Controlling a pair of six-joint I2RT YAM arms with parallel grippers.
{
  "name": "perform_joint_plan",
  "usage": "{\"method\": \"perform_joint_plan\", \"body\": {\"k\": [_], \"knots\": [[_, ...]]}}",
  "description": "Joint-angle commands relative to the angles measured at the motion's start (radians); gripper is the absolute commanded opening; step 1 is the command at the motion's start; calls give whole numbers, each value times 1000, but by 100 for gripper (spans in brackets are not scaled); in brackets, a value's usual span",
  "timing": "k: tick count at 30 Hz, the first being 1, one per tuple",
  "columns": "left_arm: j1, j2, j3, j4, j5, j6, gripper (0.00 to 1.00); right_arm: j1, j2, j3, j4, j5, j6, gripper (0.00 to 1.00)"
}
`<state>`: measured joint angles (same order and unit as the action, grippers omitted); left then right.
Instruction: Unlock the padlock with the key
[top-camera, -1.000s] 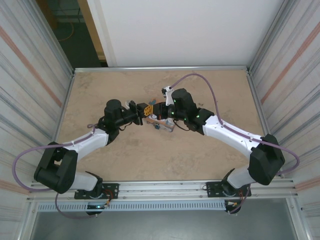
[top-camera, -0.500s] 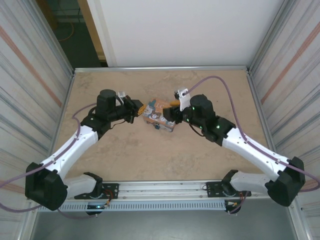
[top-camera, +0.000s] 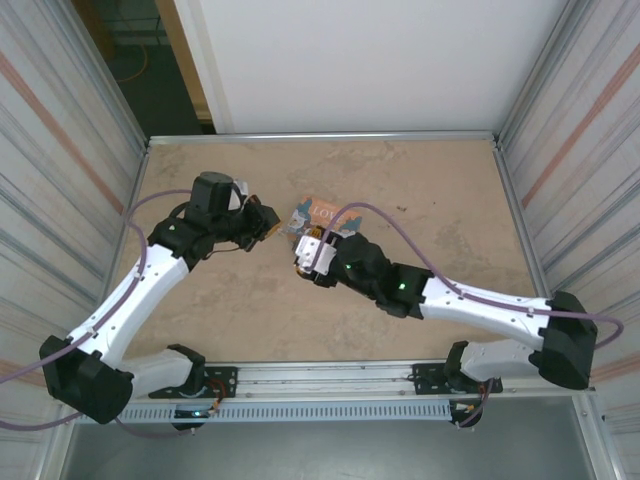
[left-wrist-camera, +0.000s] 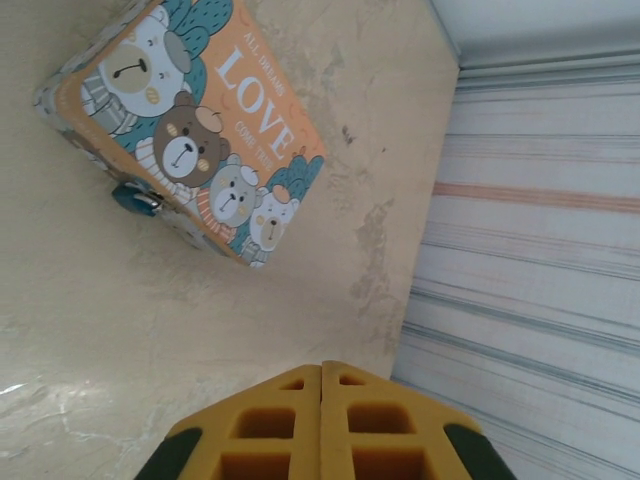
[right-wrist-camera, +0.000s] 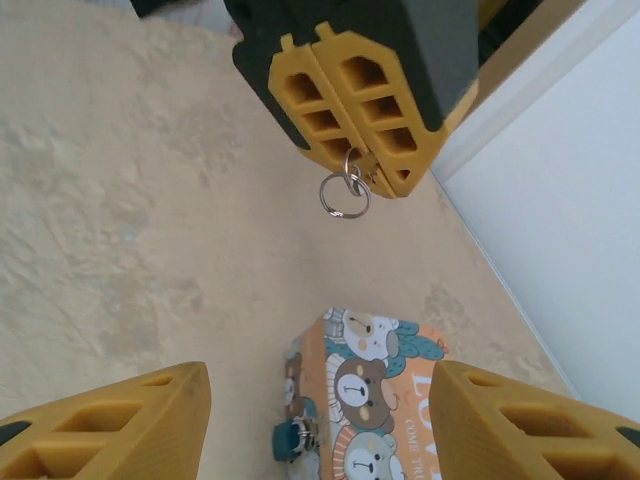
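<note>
The tiny teal padlock (right-wrist-camera: 289, 441) hangs on the side of the orange "LOVE" bear tin (right-wrist-camera: 375, 395), which rests on the table. My right gripper (right-wrist-camera: 320, 385) is open well above them, one yellow finger on each side, touching neither. My left gripper (right-wrist-camera: 370, 160) hovers beyond the tin, shut on the key (right-wrist-camera: 366, 170); a metal ring (right-wrist-camera: 345, 193) dangles from it. In the left wrist view the shut fingers (left-wrist-camera: 322, 420) hide the key, and the tin (left-wrist-camera: 190, 120) and padlock (left-wrist-camera: 133, 198) lie ahead. From above, the left gripper (top-camera: 262, 222) is left of the tin (top-camera: 322, 213), and the right gripper (top-camera: 305, 250) is at its near corner.
The beige table (top-camera: 420, 190) is fenced by pale striped walls (top-camera: 70, 170) on both sides and a white panel (top-camera: 360, 60) at the back. The right arm's purple cable (top-camera: 400, 240) loops over the tabletop.
My right gripper has opened and swung round to the tin's near side. The left gripper has drawn back to the left, still shut on the key.
</note>
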<state>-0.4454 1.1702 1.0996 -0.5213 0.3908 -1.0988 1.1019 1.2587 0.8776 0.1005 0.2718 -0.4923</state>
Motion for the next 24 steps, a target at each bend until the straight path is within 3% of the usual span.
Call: {"method": "perform_joint_plan", "body": {"k": [1, 24], "knots": [[-6, -16, 22, -43, -18, 36, 0, 10, 40, 52, 105, 83, -126, 54], [-6, -22, -13, -7, 2, 10, 0, 32, 167, 138, 159, 53, -144, 32]]}}
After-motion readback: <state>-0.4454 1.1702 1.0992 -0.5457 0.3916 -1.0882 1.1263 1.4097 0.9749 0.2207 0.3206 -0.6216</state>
